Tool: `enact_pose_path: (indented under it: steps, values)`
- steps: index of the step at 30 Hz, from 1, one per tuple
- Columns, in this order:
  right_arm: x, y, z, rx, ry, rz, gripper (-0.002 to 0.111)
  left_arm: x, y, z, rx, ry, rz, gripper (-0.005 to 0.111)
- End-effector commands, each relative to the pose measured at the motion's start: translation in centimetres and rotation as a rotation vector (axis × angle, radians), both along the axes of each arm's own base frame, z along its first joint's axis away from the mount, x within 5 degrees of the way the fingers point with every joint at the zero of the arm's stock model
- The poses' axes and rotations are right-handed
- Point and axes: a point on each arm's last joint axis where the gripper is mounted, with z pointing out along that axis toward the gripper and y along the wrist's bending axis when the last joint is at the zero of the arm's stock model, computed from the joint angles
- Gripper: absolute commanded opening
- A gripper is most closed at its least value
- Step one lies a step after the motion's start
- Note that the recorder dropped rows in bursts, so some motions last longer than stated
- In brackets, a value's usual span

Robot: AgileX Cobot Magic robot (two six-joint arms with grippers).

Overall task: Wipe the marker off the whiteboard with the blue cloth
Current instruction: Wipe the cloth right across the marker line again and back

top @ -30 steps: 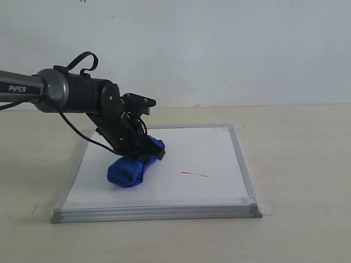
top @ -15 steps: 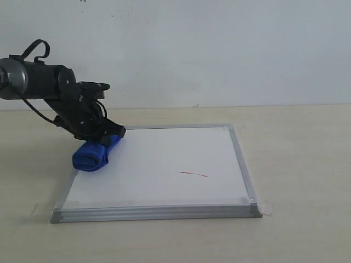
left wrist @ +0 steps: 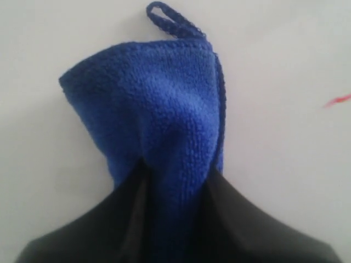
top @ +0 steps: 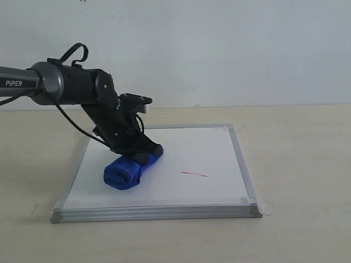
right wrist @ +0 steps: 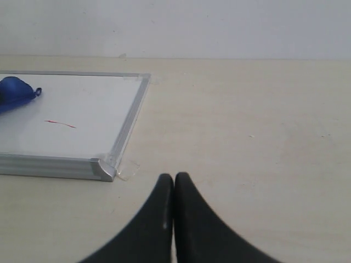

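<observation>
The whiteboard (top: 186,164) lies flat on the table, framed in silver. A short red marker (top: 194,174) line sits right of the board's middle and also shows as the marker (right wrist: 60,124) in the right wrist view. My left gripper (top: 143,155) is shut on the blue cloth (top: 127,170), which rests rolled on the board just left of the marker, apart from it. Up close the blue cloth (left wrist: 159,115) is pinched between the black fingers (left wrist: 236,219). My right gripper (right wrist: 174,178) is shut and empty, over bare table off the whiteboard (right wrist: 82,112), out of the exterior view.
A pale wall (top: 219,49) stands behind the beige table (top: 296,164). A scrap of clear tape (top: 265,208) sticks out at the board's near right corner. The left arm (top: 60,85) reaches in from the left over the board.
My left gripper swung the cloth to the board's far left edge half a second ago, then came back right toward the marker line. The line looks unchanged.
</observation>
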Motion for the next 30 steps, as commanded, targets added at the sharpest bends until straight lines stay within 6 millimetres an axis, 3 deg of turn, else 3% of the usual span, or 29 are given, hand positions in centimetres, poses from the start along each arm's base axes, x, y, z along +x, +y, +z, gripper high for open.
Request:
enact_pose_path:
  steps: [1,10,15,19,25,30]
  values:
    - [0.0,0.0,0.1,0.002,-0.013,-0.002,0.000,-0.4,-1.7,0.3,-0.038,-0.003,-0.096,0.004]
    - [0.0,0.0,0.1,0.002,-0.013,-0.002,0.000,2.2,2.2,-0.3,-0.067,-0.151,0.139,0.004]
    - [0.0,0.0,0.1,0.002,-0.013,-0.002,0.000,2.7,2.8,-2.7,-0.061,-0.144,0.169,0.004]
    - [0.0,0.0,0.1,0.002,-0.013,-0.002,0.000,2.3,0.8,-2.6,-0.073,-0.137,0.131,0.004]
    - [0.0,0.0,0.1,0.002,-0.013,-0.002,0.000,0.8,-4.2,-0.6,-0.094,-0.178,0.020,0.004]
    - [0.0,0.0,0.1,0.002,-0.013,-0.002,0.000,-1.0,-8.4,-0.6,-0.093,-0.176,-0.083,0.004]
